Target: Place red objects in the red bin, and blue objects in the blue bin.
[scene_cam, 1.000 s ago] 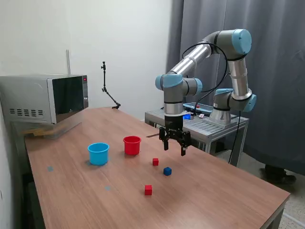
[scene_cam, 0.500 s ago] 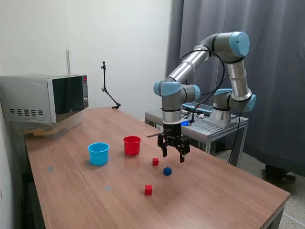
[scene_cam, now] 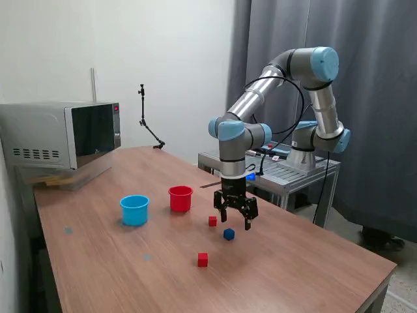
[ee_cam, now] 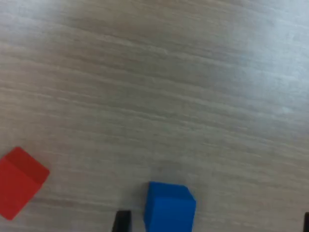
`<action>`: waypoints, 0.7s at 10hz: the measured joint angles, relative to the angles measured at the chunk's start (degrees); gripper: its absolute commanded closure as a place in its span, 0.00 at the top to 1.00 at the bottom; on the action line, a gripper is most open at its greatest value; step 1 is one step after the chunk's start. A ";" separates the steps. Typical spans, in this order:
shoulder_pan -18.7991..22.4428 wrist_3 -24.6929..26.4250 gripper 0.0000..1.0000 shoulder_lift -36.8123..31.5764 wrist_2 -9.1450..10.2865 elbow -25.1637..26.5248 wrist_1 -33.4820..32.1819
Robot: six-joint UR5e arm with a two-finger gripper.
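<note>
Hand point(scene_cam: 236, 220) with fingers spread apart, empty, poised above a blue cube point(scene_cam: 229, 234) on the wooden tabletop point(scene_cam: 306, 261), red cube point(scene_cam: 212, 221) just beside, red cup point(scene_cam: 180, 198) and light blue cup point(scene_cam: 135, 210) farther toward the exterior view's left.

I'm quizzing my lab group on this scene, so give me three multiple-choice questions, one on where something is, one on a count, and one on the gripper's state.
1. Where is the blue cube?
A. inside the light blue cup
B. on the table, just below the gripper
C. on the microwave

2. How many red cubes lie on the table?
A. one
B. two
C. four

3. The gripper is
A. open and empty
B. shut on a red cube
C. shut on the red cup

Answers: 1 B, the wrist view shows it on the wood by the fingertips. 2 B, one near the gripper, one nearer the camera. 3 A, its fingers are spread with nothing between them.
</note>
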 measured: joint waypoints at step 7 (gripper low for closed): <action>-0.22 -1.06 1.00 2.27 -0.64 -0.26 0.02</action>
